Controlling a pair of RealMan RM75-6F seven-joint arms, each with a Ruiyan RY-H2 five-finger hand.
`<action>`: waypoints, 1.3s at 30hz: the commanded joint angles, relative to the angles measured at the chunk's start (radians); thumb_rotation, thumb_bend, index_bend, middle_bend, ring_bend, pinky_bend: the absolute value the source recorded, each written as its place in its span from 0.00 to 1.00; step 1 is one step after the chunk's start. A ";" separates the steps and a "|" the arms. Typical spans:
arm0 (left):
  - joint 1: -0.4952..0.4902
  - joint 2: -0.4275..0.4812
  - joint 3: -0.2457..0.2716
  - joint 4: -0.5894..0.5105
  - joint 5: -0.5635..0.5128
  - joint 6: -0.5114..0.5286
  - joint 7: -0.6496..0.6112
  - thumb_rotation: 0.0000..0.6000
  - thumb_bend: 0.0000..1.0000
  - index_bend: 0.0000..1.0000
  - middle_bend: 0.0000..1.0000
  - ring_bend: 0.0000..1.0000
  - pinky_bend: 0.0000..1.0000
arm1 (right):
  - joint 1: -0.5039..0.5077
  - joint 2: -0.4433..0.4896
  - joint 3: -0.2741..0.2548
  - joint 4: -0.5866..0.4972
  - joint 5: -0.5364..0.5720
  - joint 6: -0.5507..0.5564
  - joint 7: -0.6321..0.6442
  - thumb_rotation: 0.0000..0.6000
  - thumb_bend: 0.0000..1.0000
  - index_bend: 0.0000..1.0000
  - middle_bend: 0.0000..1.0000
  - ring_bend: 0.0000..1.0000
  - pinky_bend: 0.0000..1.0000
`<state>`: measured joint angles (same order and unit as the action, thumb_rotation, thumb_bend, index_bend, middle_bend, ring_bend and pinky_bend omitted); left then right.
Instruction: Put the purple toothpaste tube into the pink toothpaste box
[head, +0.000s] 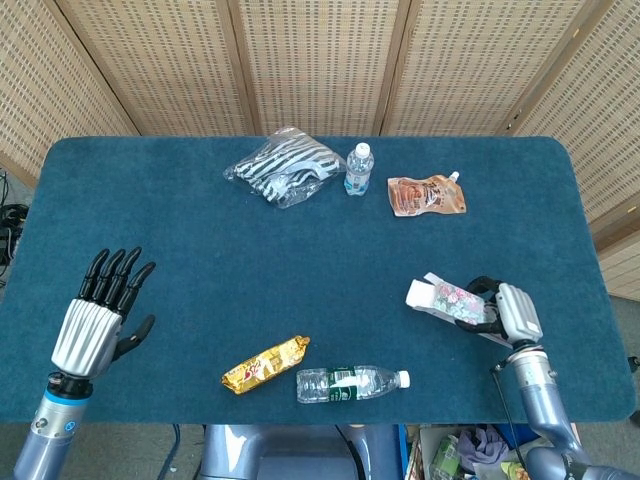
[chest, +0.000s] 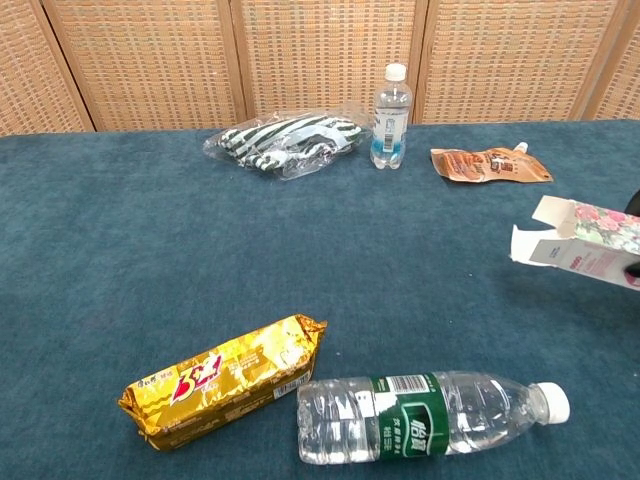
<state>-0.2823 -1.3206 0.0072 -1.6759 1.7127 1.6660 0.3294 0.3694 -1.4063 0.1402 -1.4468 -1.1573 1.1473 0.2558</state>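
Our right hand (head: 508, 312) wraps its dark fingers around the pink box (head: 452, 304) and holds it low over the right side of the table (head: 200, 260). The box's long axis runs across our view: the open flapped end points away from the hand, toward the table's middle, and the closed end sits inside the grip. In the chest view only the flapped mouth of the box shows at the right edge, and the hand itself is almost wholly cut off.

Our left hand (head: 100, 318) hovers well apart on the far left, fingers spread and straight, holding nothing.

We cannot find the purple tube in either view. We cannot tell whether it already lies inside the box; the mouth is too small to see into. If it is still outside, the empty left hand must fetch it and feed it along the box's long axis into the open end, which faces the left hand's side.

Materials:
- Box: thin printed card, flat-sided, with loose flaps; we judge it crushes easily under a firm grip.
- Table: blue, carpet-like cover.
- Between the hands, near the front edge: a crinkled gold snack pack (head: 265, 364) and a clear water bottle (head: 352, 382) lying on its side.
- Beyond both hands: a striped bag (head: 285, 166), a small upright bottle (head: 359, 168) and a brown pouch (head: 426, 195).
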 joint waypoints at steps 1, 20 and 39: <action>0.027 -0.017 0.018 0.032 -0.009 0.007 -0.032 1.00 0.32 0.08 0.00 0.00 0.00 | -0.017 -0.034 -0.015 0.053 0.000 -0.007 0.001 1.00 0.00 0.59 0.50 0.38 0.49; 0.104 -0.019 0.006 0.129 -0.033 0.026 -0.128 1.00 0.32 0.08 0.00 0.00 0.00 | -0.027 -0.057 -0.051 0.102 -0.090 -0.083 0.030 1.00 0.00 0.11 0.00 0.00 0.00; 0.192 0.039 0.000 0.182 -0.126 0.034 -0.212 1.00 0.32 0.03 0.00 0.00 0.00 | -0.195 0.031 -0.137 0.020 -0.452 0.414 -0.423 1.00 0.00 0.04 0.00 0.00 0.00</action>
<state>-0.0981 -1.2851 0.0078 -1.5045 1.5953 1.7013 0.1266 0.2309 -1.3994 0.0255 -1.4269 -1.5905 1.5112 -0.1621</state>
